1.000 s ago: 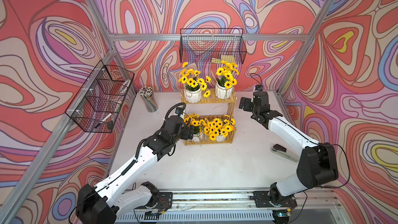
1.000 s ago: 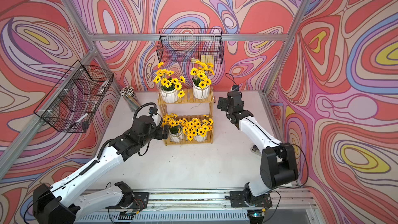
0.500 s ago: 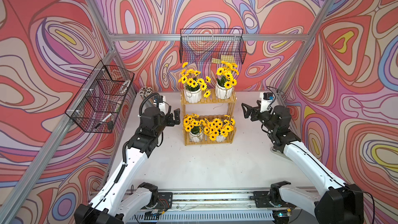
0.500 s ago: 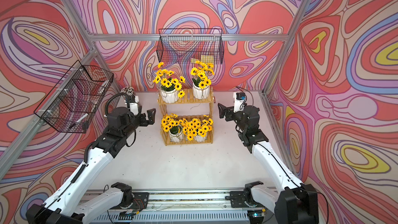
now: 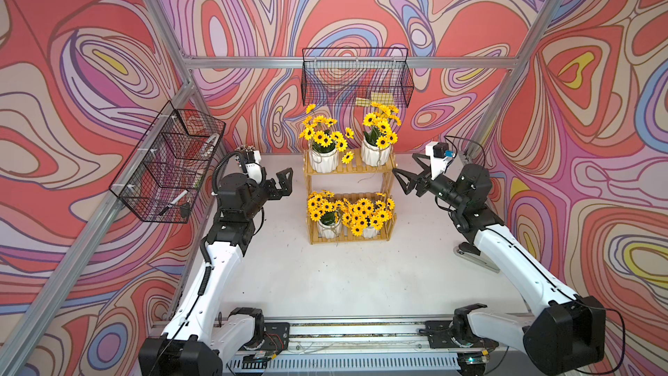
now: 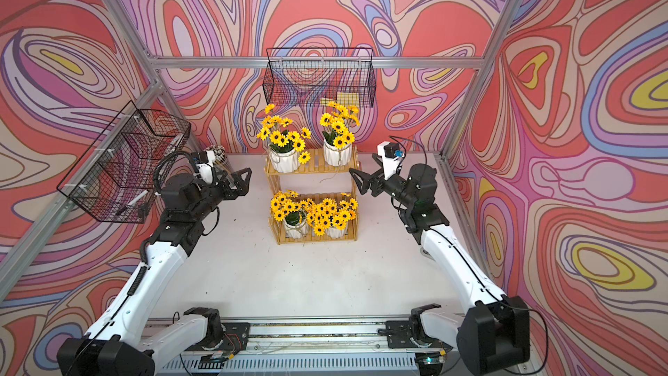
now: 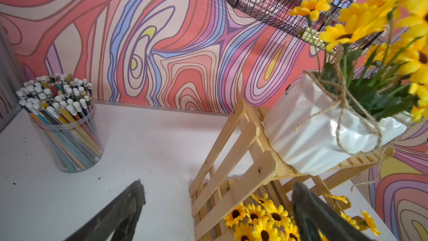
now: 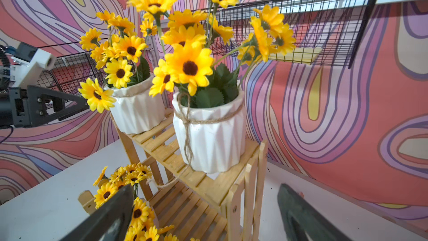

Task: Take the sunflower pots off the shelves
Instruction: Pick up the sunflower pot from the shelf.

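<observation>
Standing at the centre of both top views, the shelves (image 5: 350,169) hold all the sunflower pots; none is lifted off yet. The left gripper (image 5: 277,177) hangs just left of the upper tier and the right gripper (image 5: 403,163) just right of it. Both have their jaws spread wide and empty, and both are clear of the wood.

The step in hand looks like the approach to the upper tier, one gripper per pot. To do it well, each gripper should probably come in level with the white ribbed body, below the leaves and twine, so that the fingers straddle the pot and not the stems. The upper left pot (image 5: 324,160) has a bloom drooping over the shelf edge that could catch. After closing, a straight lift before pulling outward seems wise, since the shelves look light and a dragged pot might tip them.

Counted:
- two black wire baskets (image 5: 356,75)
- one set of shelves with two tiers
- two grippers
- four pots, two on each tier
- one clear cup of pencils (image 7: 62,126)
</observation>
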Controlling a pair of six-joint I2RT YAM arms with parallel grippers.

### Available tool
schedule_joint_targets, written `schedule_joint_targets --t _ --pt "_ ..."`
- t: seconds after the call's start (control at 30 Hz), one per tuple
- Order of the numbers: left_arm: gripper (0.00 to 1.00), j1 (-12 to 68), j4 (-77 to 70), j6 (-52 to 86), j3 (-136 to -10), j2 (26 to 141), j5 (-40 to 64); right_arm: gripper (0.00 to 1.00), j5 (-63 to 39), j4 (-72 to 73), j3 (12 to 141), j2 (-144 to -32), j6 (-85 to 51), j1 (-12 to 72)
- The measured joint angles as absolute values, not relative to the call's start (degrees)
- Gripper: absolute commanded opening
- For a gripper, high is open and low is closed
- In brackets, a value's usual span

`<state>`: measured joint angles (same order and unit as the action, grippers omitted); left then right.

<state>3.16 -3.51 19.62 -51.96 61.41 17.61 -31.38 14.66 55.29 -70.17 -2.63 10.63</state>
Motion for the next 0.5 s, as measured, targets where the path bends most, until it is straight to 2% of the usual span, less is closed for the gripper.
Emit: schedule_joint_targets --t 0.5 --pt "1.00 2.9 -4.5 19.9 -52.8 64.6 20.8 0.98 -34.7 16.3 63.3 -80.8 -2.7 11.4"
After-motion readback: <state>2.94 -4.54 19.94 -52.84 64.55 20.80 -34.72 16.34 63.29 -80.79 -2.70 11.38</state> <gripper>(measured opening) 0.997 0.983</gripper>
